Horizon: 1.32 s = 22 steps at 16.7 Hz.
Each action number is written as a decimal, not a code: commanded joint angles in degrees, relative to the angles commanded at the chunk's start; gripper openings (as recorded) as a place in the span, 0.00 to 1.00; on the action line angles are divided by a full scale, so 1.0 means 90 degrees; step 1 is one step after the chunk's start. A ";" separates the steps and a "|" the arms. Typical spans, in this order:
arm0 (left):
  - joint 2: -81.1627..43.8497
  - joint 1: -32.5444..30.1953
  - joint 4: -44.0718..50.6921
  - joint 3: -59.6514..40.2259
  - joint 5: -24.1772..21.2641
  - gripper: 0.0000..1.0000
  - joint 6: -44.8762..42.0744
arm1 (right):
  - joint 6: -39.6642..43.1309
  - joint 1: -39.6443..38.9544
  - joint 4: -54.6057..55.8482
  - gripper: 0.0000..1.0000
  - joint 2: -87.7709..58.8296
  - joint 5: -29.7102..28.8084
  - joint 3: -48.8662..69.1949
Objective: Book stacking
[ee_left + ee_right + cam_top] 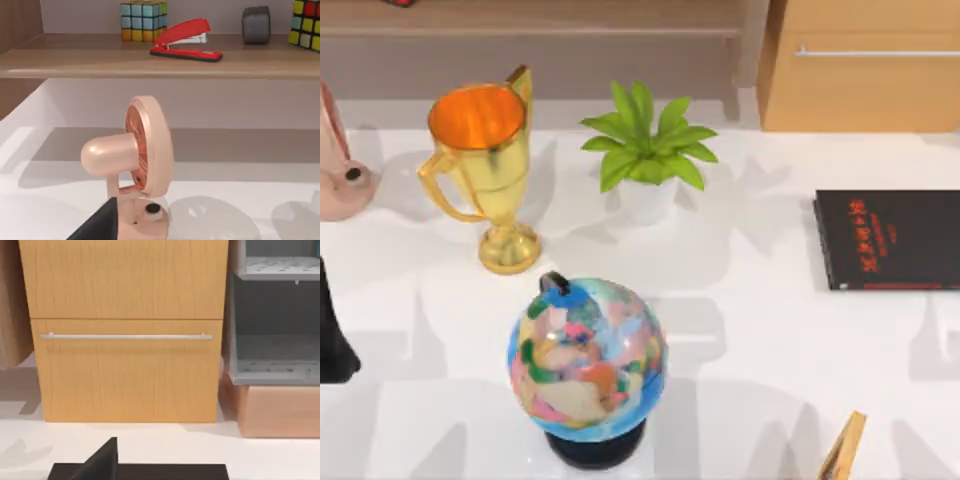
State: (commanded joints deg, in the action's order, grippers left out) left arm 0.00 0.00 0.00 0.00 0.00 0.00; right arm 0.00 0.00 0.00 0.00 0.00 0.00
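1. Book (890, 240), black with red lettering: it lies flat and closed on the white table (750, 330), at the right side, its cover facing up. In the right wrist view its dark slab (150, 472) lies before the cabinet, apart from it.
2. Right gripper (102, 460): a dark part of it stands in front of the black book's edge. I cannot tell whether it is released or clenched, nor whether it touches the book.
3. Left gripper (97, 225): a dark part of it shows just before the fan's base. Its state, released or clenched, I cannot tell. The left arm (332, 340) sits at the table's left edge.
4. Globe (585, 345): upright on a dark base near the front, centre-left.
5. Tan slat (842, 450): at the front edge, right of the globe; I cannot identify it.
6. Gold trophy cup (485, 160): upright behind the globe; its bowl shows an orange inner wall.
7. White pot (645, 200): right of the trophy, holding a green leafy plant (645, 145).
8. Pink desk fan (142, 150): upright at the far left.
9. Wooden shelf (100, 60): behind the fan, bearing two colour cubes (143, 14) (306, 22), a red stapler (185, 40) and a grey block (256, 24).
10. Wooden cabinet (125, 290): at the far right, drawer shut, bar handle (125, 336) across it.
11. Grey open rack (275, 315): beside the cabinet, resting on a pinkish box (280, 410).
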 joint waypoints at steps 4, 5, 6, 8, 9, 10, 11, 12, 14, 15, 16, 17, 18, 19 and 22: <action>0.0000 0.0000 0.0000 0.0000 0.0000 1.00 0.0000 | 0.0002 0.0067 0.0081 1.00 -0.0196 0.0063 0.0192; 0.0000 0.0000 0.0000 0.0000 0.0000 1.00 0.0000 | 0.0004 0.0133 0.0160 1.00 -0.0395 0.0124 0.0386; 0.0000 0.0000 0.0000 0.0000 0.0000 1.00 0.0000 | 0.0006 0.0218 0.0263 1.00 -0.0662 0.0204 0.0639; 0.0000 0.0000 0.0000 0.0000 0.0000 1.00 0.0000 | 0.0012 0.0435 0.0525 1.00 -0.1399 0.0408 0.1287; 0.0000 0.0000 0.0000 0.0000 0.0000 1.00 0.0000 | 0.0016 0.0563 0.0680 1.00 -0.1868 0.0528 0.1668; 0.0000 0.0000 0.0000 0.0000 0.0000 1.00 0.0000 | 0.0019 0.0701 0.0847 1.00 -0.2404 0.0657 0.2080; 0.0000 0.0000 0.0000 0.0000 0.0000 1.00 0.0000 | 0.0023 0.0848 0.1024 1.00 -0.3002 0.0795 0.2518; 0.0000 0.0000 0.0000 0.0000 0.0000 1.00 0.0000 | 0.0028 0.1001 0.1209 1.00 -0.3652 0.0938 0.2977; 0.0000 0.0000 0.0000 0.0000 0.0000 1.00 0.0000 | 0.0036 0.1319 0.1594 1.00 -0.5072 0.1237 0.3934; 0.0000 0.0000 0.0000 0.0000 0.0000 1.00 0.0000 | 0.0041 0.1482 0.1790 1.00 -0.5820 0.1390 0.4422; 0.0000 0.0000 0.0000 0.0000 0.0000 1.00 0.0000 | 0.0045 0.1644 0.1986 1.00 -0.6577 0.1542 0.4911; 0.0000 0.0000 0.0000 0.0000 0.0000 1.00 0.0000 | 0.0050 0.1805 0.2180 1.00 -0.7332 0.1693 0.5397; 0.0000 0.0000 0.0000 0.0000 0.0000 1.00 0.0000 | 0.0054 0.1963 0.2371 1.00 -0.8075 0.1840 0.5875; 0.0000 0.0000 0.0000 0.0000 0.0000 1.00 0.0000 | 0.0058 0.2116 0.2556 1.00 -0.8793 0.1984 0.6339; 0.0000 0.0000 0.0000 0.0000 0.0000 1.00 0.0000 | 0.0070 0.2532 0.3058 1.00 -1.0703 0.2374 0.7599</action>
State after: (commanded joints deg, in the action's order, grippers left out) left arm 0.00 0.00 0.00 0.00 0.00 0.00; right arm 0.63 22.79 27.53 -96.33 21.37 68.39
